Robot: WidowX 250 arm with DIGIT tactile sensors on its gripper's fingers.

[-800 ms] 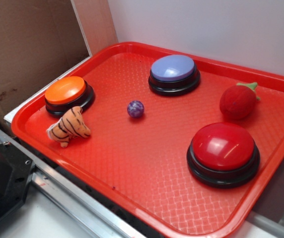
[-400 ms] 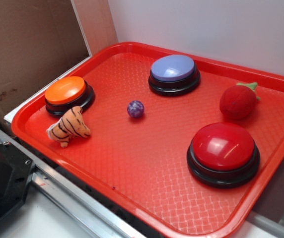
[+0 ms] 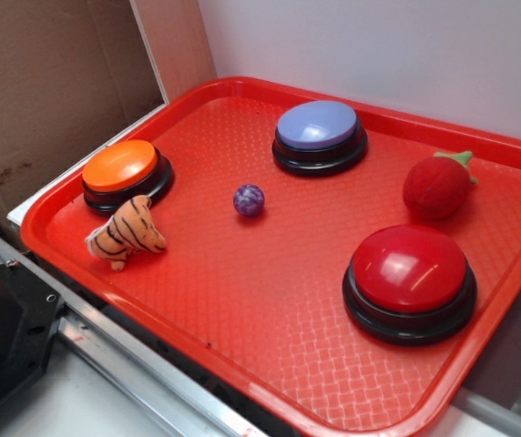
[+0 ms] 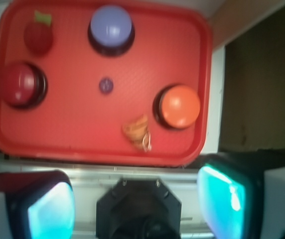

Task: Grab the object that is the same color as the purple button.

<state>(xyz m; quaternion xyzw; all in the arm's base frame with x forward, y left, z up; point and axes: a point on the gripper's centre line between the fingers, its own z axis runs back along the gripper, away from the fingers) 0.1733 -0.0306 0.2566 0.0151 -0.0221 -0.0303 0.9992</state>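
Found the small purple ball (image 3: pixel 249 199) resting on the red tray (image 3: pixel 270 309), near its middle, touching nothing else. Saw the purple button (image 3: pixel 320 135) close to the tray's far rim, apart from the ball, in a paler shade of the same colour. Noted an orange button (image 3: pixel 122 171) by the left rim and a striped tiger plush (image 3: pixel 127 232) just beside it, toward the front rim. Noted a red button (image 3: pixel 410 278) at the right front and a red plush strawberry (image 3: pixel 435 185) beyond it, its green leaves pointing right. Found the tool (image 4: pixel 137 206) open in the wrist view, with its two fingers (image 4: pixel 50 211) spread wide at the bottom corners and gripping nothing. Placed the tool outside the tray, off its front rim, well apart from the ball and looking down on the whole tray. Made out a brown cardboard panel (image 3: pixel 51 82) left of the tray and a pale wall (image 3: pixel 406 45) behind it.
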